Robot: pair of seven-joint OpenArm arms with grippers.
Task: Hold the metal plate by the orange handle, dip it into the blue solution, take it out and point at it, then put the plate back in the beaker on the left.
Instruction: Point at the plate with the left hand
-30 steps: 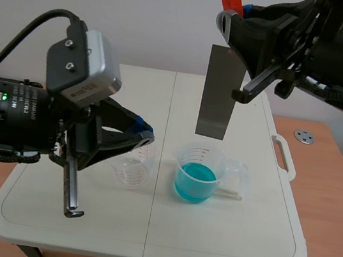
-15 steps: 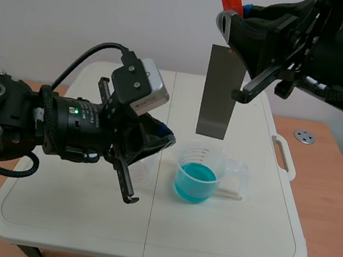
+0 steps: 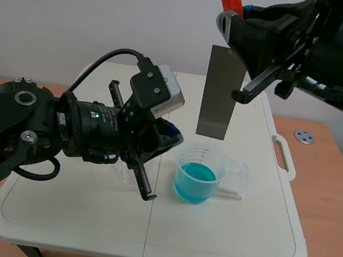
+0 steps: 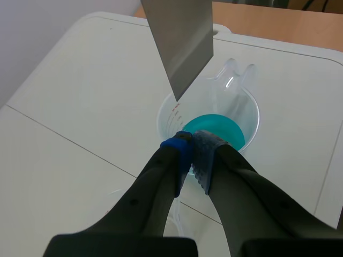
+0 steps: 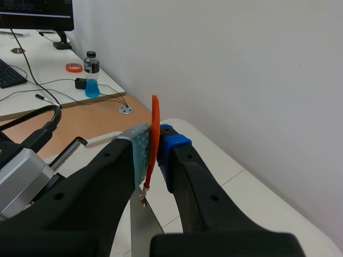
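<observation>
- The right gripper (image 3: 236,14) comes in high from the right and is clamped on the orange handle (image 3: 231,0). In the right wrist view the thin handle (image 5: 154,134) stands edge-on, pinched between the two pads with no slack.
- The metal plate (image 3: 219,94) hangs straight down from that handle, a flat grey strip in the air above the table (image 3: 238,242).
- The plate's lower edge is above the beaker of blue solution (image 3: 199,170) and apart from its rim, so the plate is out of the liquid (no drip or stain can be made out on the metal).
- This beaker stands just right of the table's centre seam, handle turned to the right, with the blue solution (image 3: 193,183) filling its lower part.
- The left gripper (image 3: 171,132) reaches in from the left past the seam. Its fingers are pressed together with nothing between them.
- In the left wrist view the closed tips (image 4: 192,145) sit over the near rim of the blue beaker (image 4: 252,110), aimed up at the plate's lower corner (image 4: 179,48), close to it but not touching.
- The empty beaker (image 3: 123,174) stands left of the blue one, mostly hidden behind the left arm.
- A small metal disc (image 3: 304,136) lies on the wooden desk at the far right.
</observation>
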